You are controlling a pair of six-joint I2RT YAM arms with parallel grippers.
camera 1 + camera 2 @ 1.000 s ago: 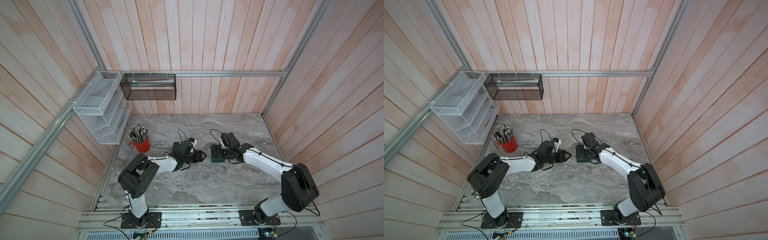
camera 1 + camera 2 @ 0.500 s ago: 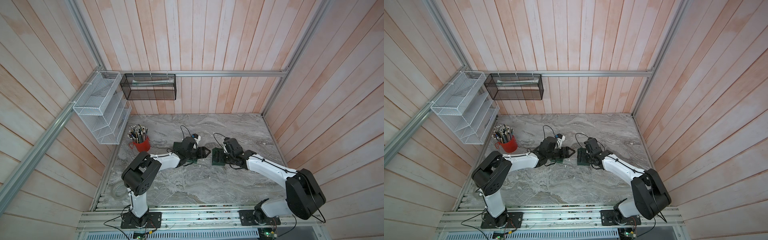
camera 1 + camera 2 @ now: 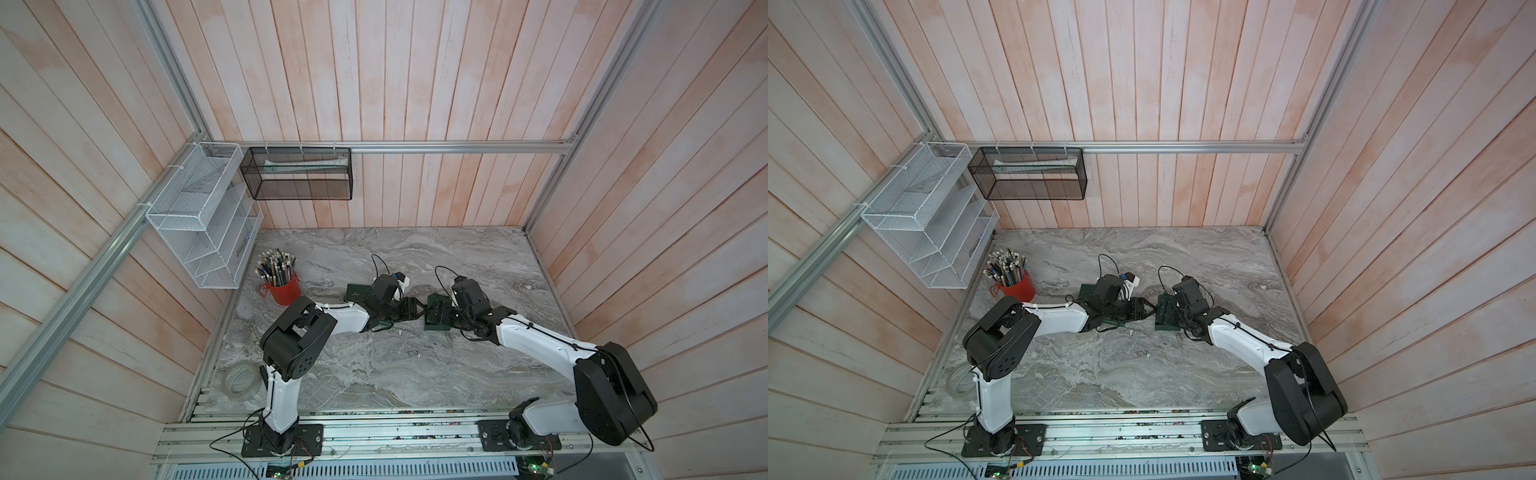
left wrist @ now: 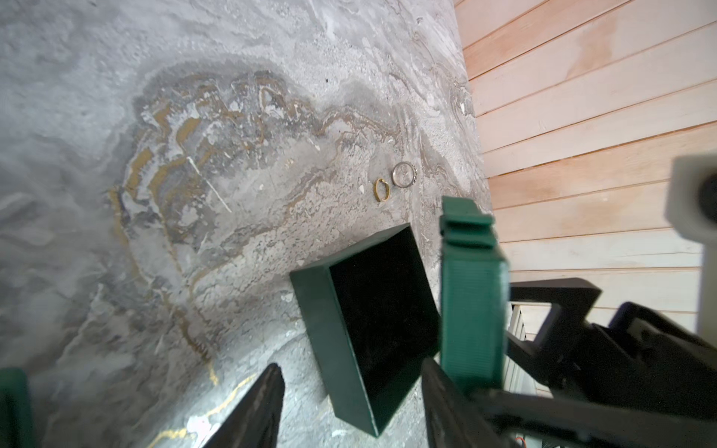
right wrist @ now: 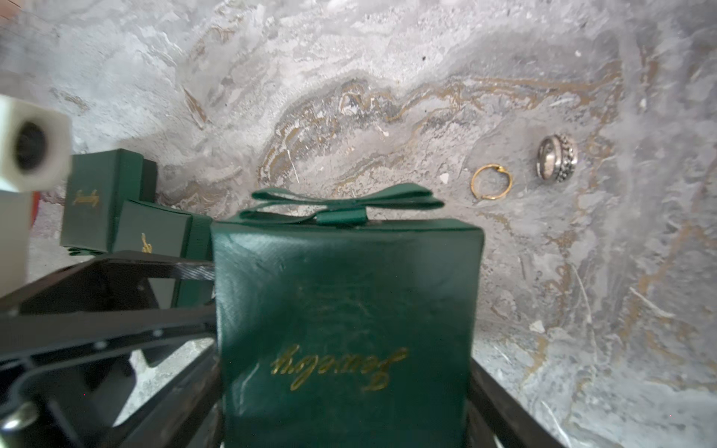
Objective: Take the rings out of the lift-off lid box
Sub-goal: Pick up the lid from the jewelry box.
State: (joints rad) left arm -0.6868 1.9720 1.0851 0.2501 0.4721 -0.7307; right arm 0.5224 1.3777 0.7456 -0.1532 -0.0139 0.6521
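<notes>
Left arm: over the last second it has swung in toward the middle. The left fingers (image 4: 256, 411) now hang over the open box (image 4: 329, 341), standing well apart with nothing gripped.
Right arm: its elbow has shifted outward, while what it holds has barely moved. The right fingers (image 5: 500, 411) are spread wide and clamped on both sides of the lid (image 5: 345, 310), whose bow end points away from the wrist.
Open box: it sits on the counter (image 3: 374, 374) just beside the held lid. Its inside is dark and no ring shows in it.
Rings: the gold ring (image 5: 492, 182) and the silver ring (image 5: 557, 157) lie side by side, not touching, on bare counter near the box and outside it.
Meaning: the take-out looks done. What is left is probably setting the lid down and backing both arms away without sweeping the rings.
Counter: grey marbled stone, flat and hard, so small rings would likely slide or roll if nudged.
Spare green boxes (image 5: 95, 201): they sit by the left arm, away from the rings.
Room: plank walls (image 3: 415, 83), a white wire rack (image 3: 199, 232), a black mesh basket (image 3: 299, 174), a red cup (image 3: 284, 291) of pencils and a tape roll (image 3: 241, 380) at the front edge.
</notes>
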